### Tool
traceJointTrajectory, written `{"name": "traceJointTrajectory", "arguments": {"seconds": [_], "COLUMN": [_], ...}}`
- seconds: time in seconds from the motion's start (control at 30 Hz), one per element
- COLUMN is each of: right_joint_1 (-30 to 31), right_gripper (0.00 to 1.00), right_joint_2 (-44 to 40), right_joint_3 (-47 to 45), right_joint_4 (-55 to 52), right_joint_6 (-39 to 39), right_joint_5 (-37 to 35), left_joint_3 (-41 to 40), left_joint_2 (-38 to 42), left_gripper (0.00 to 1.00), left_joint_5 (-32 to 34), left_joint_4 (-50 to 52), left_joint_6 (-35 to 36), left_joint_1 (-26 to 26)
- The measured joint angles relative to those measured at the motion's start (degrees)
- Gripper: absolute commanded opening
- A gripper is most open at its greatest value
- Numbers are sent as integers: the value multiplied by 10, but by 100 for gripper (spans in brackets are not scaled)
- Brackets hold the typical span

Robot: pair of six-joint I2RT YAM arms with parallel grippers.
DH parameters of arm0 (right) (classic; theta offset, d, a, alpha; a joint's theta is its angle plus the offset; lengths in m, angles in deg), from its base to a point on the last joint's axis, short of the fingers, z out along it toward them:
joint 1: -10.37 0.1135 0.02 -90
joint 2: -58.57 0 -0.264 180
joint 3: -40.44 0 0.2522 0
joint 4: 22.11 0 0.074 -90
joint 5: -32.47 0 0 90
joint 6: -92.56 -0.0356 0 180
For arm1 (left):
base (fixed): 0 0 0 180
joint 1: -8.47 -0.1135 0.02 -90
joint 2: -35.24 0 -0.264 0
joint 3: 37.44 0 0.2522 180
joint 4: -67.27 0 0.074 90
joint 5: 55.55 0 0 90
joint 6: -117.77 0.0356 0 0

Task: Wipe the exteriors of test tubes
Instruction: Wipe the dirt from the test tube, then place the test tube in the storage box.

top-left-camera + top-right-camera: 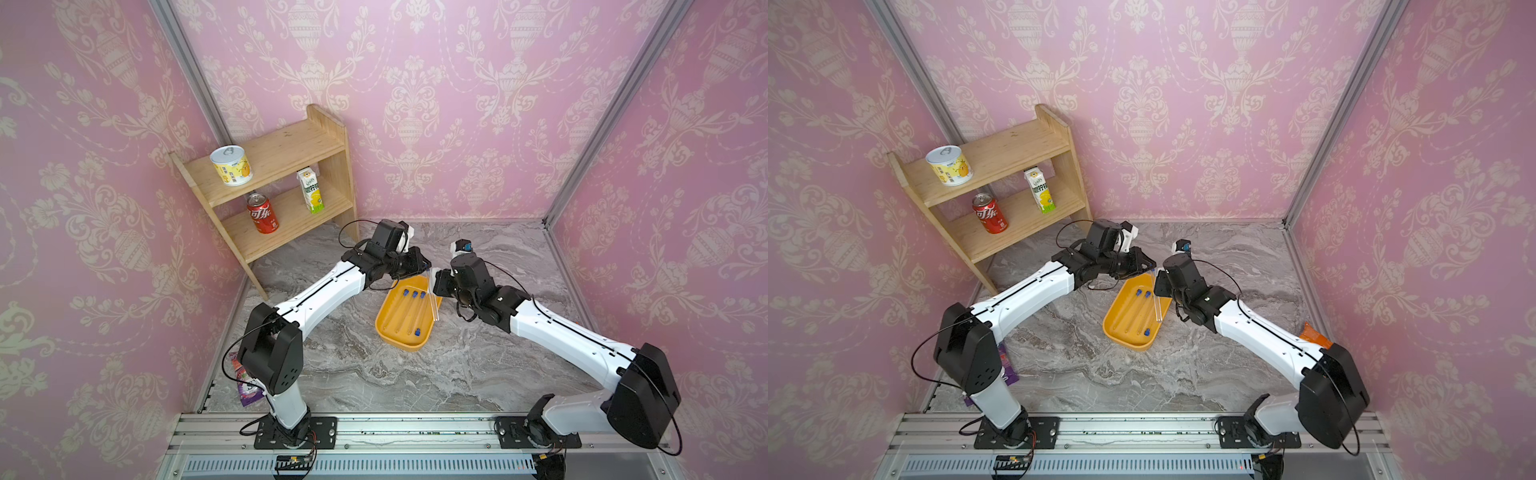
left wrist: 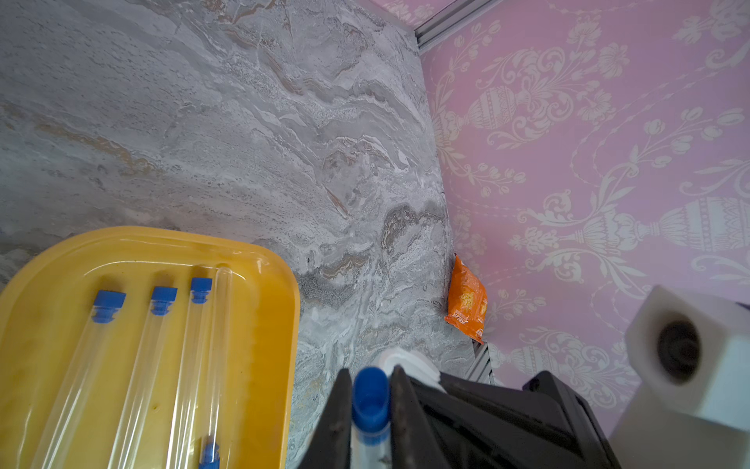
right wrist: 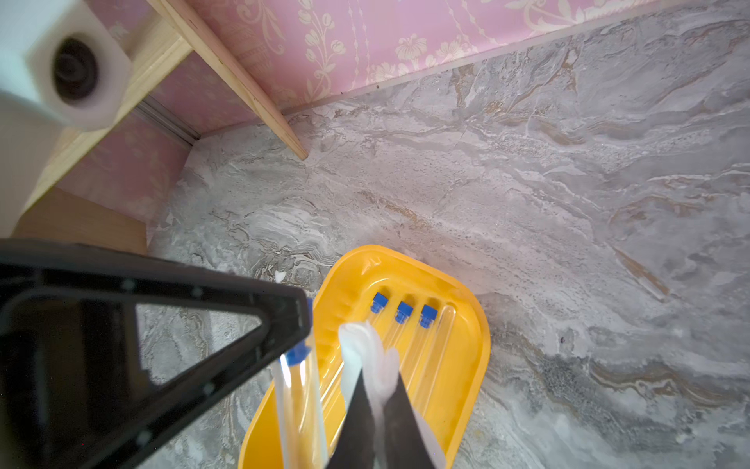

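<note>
Marble tabletop (image 1: 374, 374) carrying yellow tray (image 1: 401, 345) mid-surface, four test tubes (image 2: 144, 365) lying inside. Left gripper (image 2: 370, 371) clamping fifth tube (image 3: 302, 406) by capped end over tray rim, exposing glass; right gripper (image 3: 379, 377) pinching white wipe (image 3: 361, 345) alongside, likely readying stroke.

Probably a staged robot booth: wallpapered panels (image 1: 415, 104), aluminium framing (image 1: 616, 112), marble-look tabletop (image 1: 374, 374), wooden shelf (image 1: 291, 149).

- Both top views sit high above the rail (image 1: 415, 432), side by side, looking down toward the back wall (image 1: 415, 104): whole table (image 1: 374, 382), shelf (image 1: 282, 153), tray (image 1: 399, 341).
- Left wrist view now: close in, low, facing the right wall (image 2: 588, 162).
- Right wrist view: just as close, facing the shelf corner.
- And there, all four catch the tray and its tubes (image 2: 142, 373).
</note>
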Motion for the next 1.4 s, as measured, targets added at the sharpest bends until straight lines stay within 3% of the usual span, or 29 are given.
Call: {"name": "traceJointTrajectory", "arguments": {"seconds": [0.27, 0.83, 1.13, 1.4], "right_joint_1": [14, 141, 124, 58], "right_gripper": [0, 0, 0, 0], "right_joint_2": [-91, -250, -352, -387], "right_joint_3": [-62, -216, -203, -203], "right_joint_4": [7, -52, -210, -267], "right_joint_6": [-50, -185, -142, -108], "right_joint_5": [36, 50, -39, -50], "left_joint_3": [0, 8, 52, 93], "left_joint_2": [0, -3, -51, -93], "left_gripper": [16, 16, 15, 17], "left_joint_5": [0, 0, 17, 71], "left_joint_4": [0, 14, 93, 175], "left_joint_6": [0, 15, 86, 163], "left_joint_1": [0, -8, -23, -32]}}
